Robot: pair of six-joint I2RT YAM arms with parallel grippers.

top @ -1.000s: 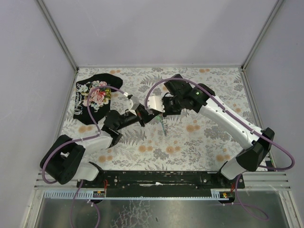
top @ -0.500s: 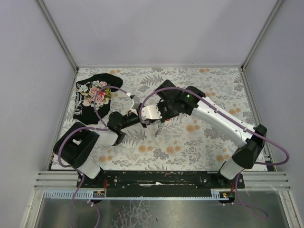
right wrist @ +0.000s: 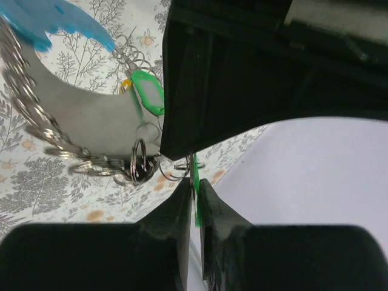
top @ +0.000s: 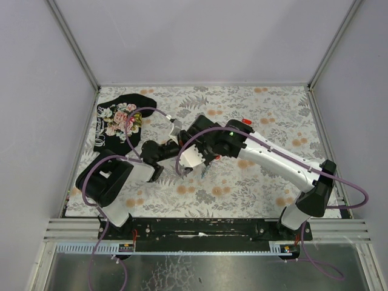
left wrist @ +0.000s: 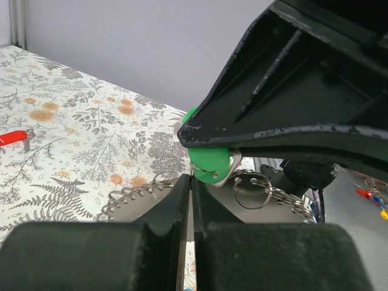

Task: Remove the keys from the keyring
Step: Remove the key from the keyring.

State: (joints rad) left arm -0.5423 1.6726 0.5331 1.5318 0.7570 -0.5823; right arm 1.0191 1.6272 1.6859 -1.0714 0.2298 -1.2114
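Observation:
My left gripper (left wrist: 192,180) is shut, its tips pinching a thin wire loop of the keyring (left wrist: 250,191) just under a green key (left wrist: 210,165). That green key's head shows edge-on in the right wrist view, with my right gripper (right wrist: 195,185) shut on it. The two grippers meet tip to tip above the table's middle (top: 187,156). The ring's chain (left wrist: 130,197) and the curved grey fob (right wrist: 79,115) with its light-blue part (right wrist: 60,21) hang beside them. Another green-headed key (right wrist: 150,91) with a yellow bit hangs on the ring. A red key (top: 245,121) lies loose on the table.
A black floral cloth (top: 118,124) lies at the back left corner. The floral tablecloth (top: 273,163) is walled by grey panels on three sides. My two arms cross the middle of the table, and the red key (left wrist: 12,138) lies behind them.
Both grippers have turned but stayed almost in place. The left arm has shifted inward at the elbow. The red key on the table has come into view behind the right arm.

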